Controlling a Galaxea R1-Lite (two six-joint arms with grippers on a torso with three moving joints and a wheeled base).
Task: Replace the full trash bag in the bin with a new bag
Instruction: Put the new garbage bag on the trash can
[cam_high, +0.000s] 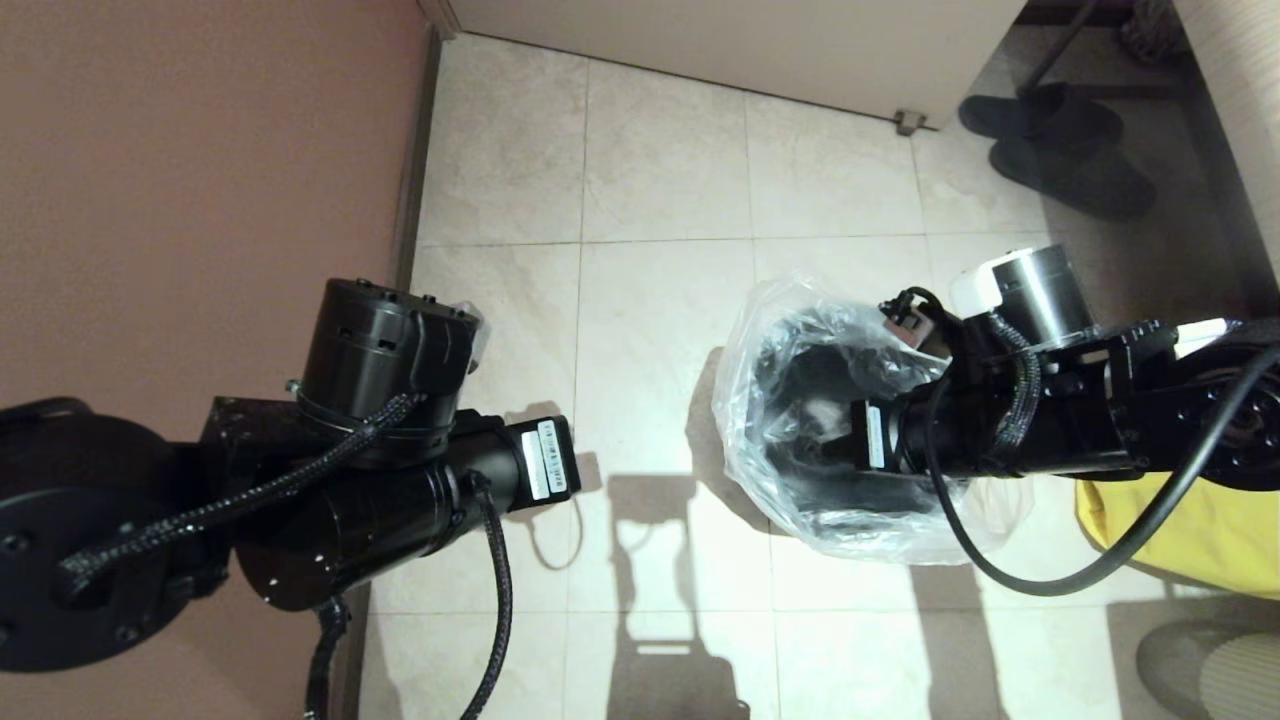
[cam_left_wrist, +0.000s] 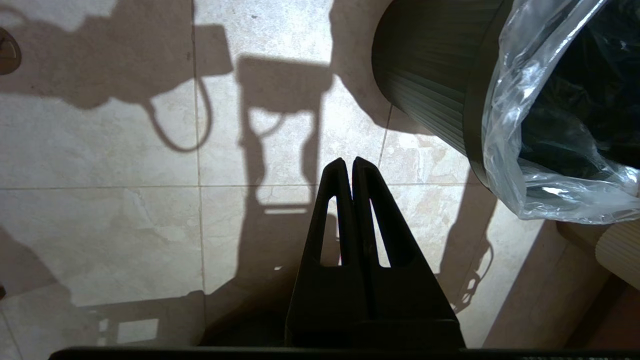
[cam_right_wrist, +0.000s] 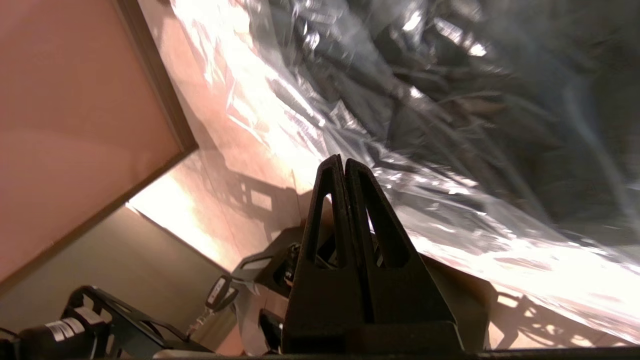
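Note:
The bin (cam_left_wrist: 425, 75) stands on the tiled floor, its dark ribbed wall showing in the left wrist view. The new bag (cam_high: 770, 330), clear and crinkly, is draped over and into the bin, with its edge hanging outside the rim (cam_left_wrist: 525, 150). My right arm reaches in from the right, and its gripper (cam_right_wrist: 344, 162) is shut inside the bag, with film (cam_right_wrist: 450, 200) all round it and none seen between the fingers. My left gripper (cam_left_wrist: 348, 161) is shut and empty, held over bare floor to the left of the bin.
An opaque yellow bag (cam_high: 1190, 530) lies on the floor to the right of the bin, under my right arm. Black slippers (cam_high: 1060, 150) sit at the far right. A brown wall (cam_high: 200, 150) runs along the left, and a door (cam_high: 750, 40) stands at the back.

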